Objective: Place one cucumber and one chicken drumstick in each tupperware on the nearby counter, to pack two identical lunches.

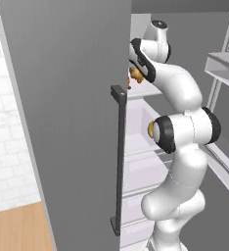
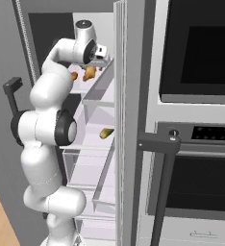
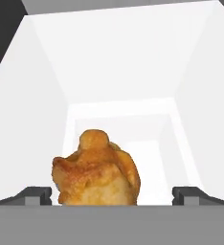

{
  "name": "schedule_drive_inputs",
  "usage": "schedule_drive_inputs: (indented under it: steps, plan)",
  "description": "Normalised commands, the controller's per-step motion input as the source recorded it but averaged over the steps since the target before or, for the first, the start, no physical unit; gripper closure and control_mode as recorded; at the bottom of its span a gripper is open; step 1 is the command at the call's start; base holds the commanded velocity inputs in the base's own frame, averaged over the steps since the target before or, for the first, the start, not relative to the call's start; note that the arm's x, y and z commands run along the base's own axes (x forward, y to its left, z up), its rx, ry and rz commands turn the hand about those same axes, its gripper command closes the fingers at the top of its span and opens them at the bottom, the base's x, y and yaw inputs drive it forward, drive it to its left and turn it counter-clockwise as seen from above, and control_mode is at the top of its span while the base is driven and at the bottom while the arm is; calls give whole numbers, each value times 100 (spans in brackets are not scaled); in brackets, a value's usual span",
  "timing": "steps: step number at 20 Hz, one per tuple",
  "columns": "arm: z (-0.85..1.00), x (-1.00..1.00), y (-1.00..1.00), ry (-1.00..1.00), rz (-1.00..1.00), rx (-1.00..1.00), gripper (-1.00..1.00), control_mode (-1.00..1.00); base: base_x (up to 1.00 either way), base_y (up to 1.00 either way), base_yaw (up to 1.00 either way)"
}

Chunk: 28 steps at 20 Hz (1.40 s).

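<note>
From the left base view, the white arm [image 1: 185,147] reaches past the grey fridge door [image 1: 72,122] with its dark handle [image 1: 119,162], and a chicken drumstick [image 1: 135,74] sits on an upper shelf by the wrist.

From the right base view, two drumsticks [image 2: 89,73] lie on that shelf just under the hand [image 2: 102,60]; a yellow-green item [image 2: 106,133] rests on a lower shelf beside the ovens [image 2: 196,120].

In the hand view, the hand [image 3: 112,195] is spread wide, a fingertip [image 3: 35,195] on either side of one drumstick [image 3: 97,174], not pinching it.
</note>
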Motion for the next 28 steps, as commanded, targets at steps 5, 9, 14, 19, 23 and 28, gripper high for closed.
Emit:
schedule_drive_inputs:
  steps: [5,9,14,19,23,28]
  plan:
    - [-21,-11,5,0,2,0,-100,-100,0,0,0]
    - [-17,-1,20,0,7,0,-100,-100,0,0,0]
    - [-18,0,7,0,7,0,-100,-100,0,0,0]
    - [-15,0,-16,0,3,0,-100,-100,0,0,0]
    - [-12,0,-3,0,2,0,100,-100,0,0,0]
    - [-7,-2,0,-1,0,0,100,-100,0,0,0]
